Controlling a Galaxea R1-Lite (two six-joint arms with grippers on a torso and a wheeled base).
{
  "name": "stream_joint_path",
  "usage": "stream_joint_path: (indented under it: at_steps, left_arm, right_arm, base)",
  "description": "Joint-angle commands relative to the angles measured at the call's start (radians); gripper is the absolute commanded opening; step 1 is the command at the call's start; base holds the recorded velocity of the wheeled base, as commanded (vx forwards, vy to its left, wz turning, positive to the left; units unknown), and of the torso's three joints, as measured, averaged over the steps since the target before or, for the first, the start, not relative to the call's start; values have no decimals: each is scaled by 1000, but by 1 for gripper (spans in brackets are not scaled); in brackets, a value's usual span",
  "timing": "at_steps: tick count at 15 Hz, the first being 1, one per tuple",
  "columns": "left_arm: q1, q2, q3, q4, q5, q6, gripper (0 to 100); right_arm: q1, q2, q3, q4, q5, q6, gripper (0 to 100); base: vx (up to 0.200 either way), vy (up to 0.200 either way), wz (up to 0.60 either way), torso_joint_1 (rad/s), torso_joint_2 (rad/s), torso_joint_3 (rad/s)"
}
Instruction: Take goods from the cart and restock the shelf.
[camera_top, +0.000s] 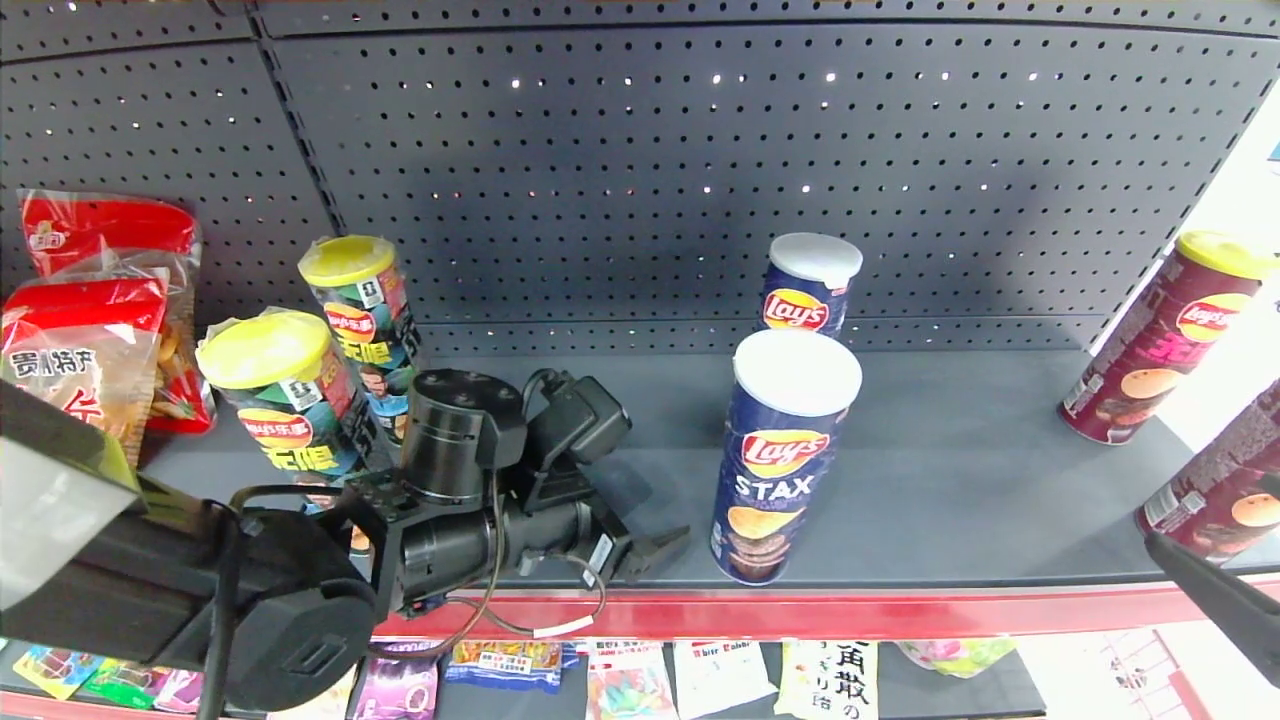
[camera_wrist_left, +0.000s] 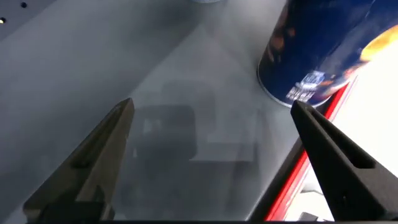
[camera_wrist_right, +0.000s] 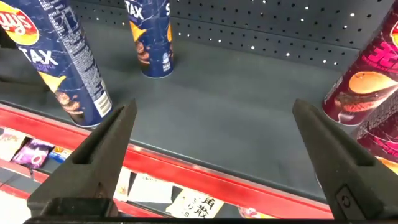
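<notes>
- Left gripper (camera_top: 650, 550) sits low over the shelf (camera_top: 950, 480), close to its red front lip (camera_top: 900, 612) and just beside the front blue chip canister (camera_top: 785, 450). Jaws spread, nothing between them. The left wrist view puts the canister's base outside one finger, not in the gap.
- Right gripper (camera_wrist_right: 214, 106) hangs off the shelf front at the right end, near the maroon canisters. Jaws spread wide, empty.
- Judgement: neither arm carries goods, so this reads as the gap between one placement and the next pick. The next item must come from the cart.
- Placement logic:
  - All canisters stand upright, lids up and labels outward, grouped by kind in front-to-back files, as faced stock would be.
  - The rear blue chip canister (camera_top: 808, 285) stands straight behind the front one, near the pegboard back (camera_top: 650, 150).
  - The bare stretch of shelf between the blue and maroon files looks like room for more stock.
- Counts:
  - Blue, white lid: 2.
  - Green-labelled, yellow lid: 2, the front green canister (camera_top: 285, 400) and the rear green canister (camera_top: 360, 300), both by the left arm.
  - Maroon: 2. The far maroon canister (camera_top: 1165, 340) has a yellow lid. The near maroon canister (camera_top: 1215, 480) is cut by the view's edge, lid hidden, probably the same kind.
  - Red snack bags: 2, the upper bag (camera_top: 100, 240) and the lower bag (camera_top: 75, 350), at the far left.
- Canisters total 6, none tipped.
- Small packets (camera_top: 620, 680) lie on the level below, not counted.
</notes>
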Motion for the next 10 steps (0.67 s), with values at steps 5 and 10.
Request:
stream_joint_path:
  at_steps: [5,10]
  left_arm:
    - [-15,37,-29,6,1,9,100]
    - [-29,62,-49,6,1,9,100]
  right_arm:
    - [-1,1,0,0,1,14,100]
    - [-7,1,3,0,1,15,100]
  base:
    - [0,0,0,0,0,0]
    - [0,0,0,0,0,0]
